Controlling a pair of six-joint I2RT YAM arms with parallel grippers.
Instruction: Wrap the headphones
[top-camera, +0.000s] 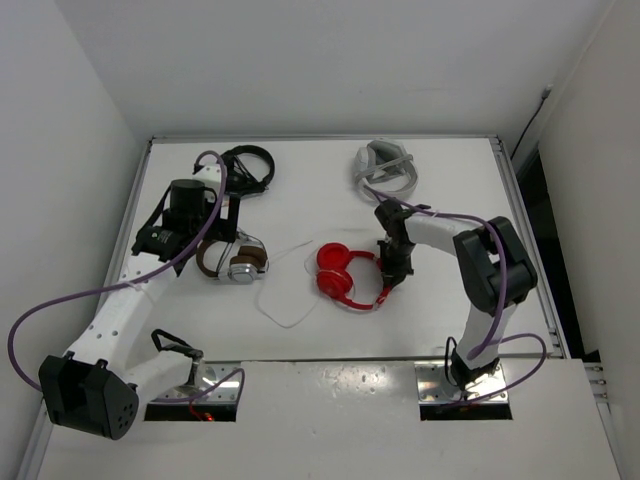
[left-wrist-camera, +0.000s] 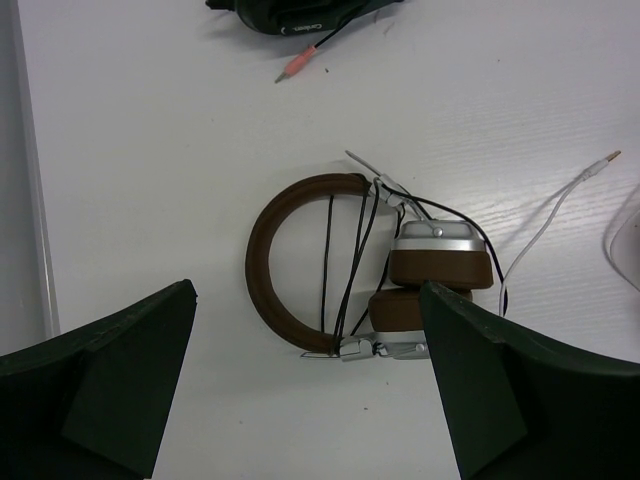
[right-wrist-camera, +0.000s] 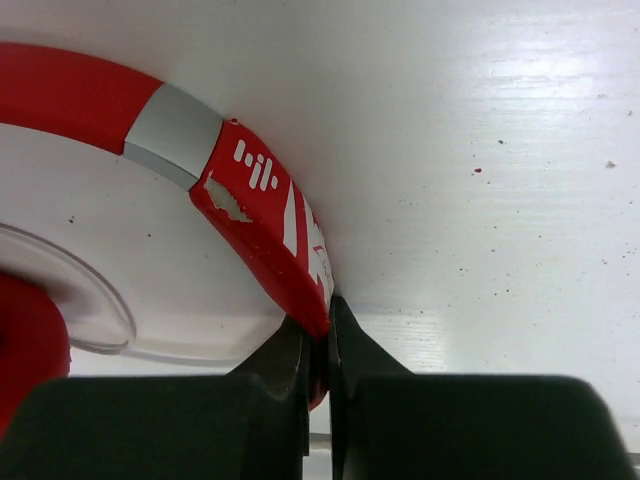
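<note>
The red headphones (top-camera: 345, 277) lie at the table's middle, earcups to the left, headband curving right. Their thin white cable (top-camera: 283, 300) loops loose on the table to the left. My right gripper (top-camera: 393, 276) is shut on the red headband (right-wrist-camera: 262, 222), which runs up and left from between the fingers in the right wrist view. A red earcup (right-wrist-camera: 28, 340) shows at that view's left edge. My left gripper (top-camera: 215, 228) is open and empty, hovering above the brown-and-silver headphones (left-wrist-camera: 350, 265).
Brown-and-silver headphones (top-camera: 232, 258) lie left of the red ones, wound with a dark cable. Black headphones (top-camera: 248, 168) lie at the back left, their pink plug (left-wrist-camera: 297, 66) nearby. A grey-white headset (top-camera: 385, 168) lies at the back right. A white cable plug (left-wrist-camera: 607, 160) lies beside the brown pair.
</note>
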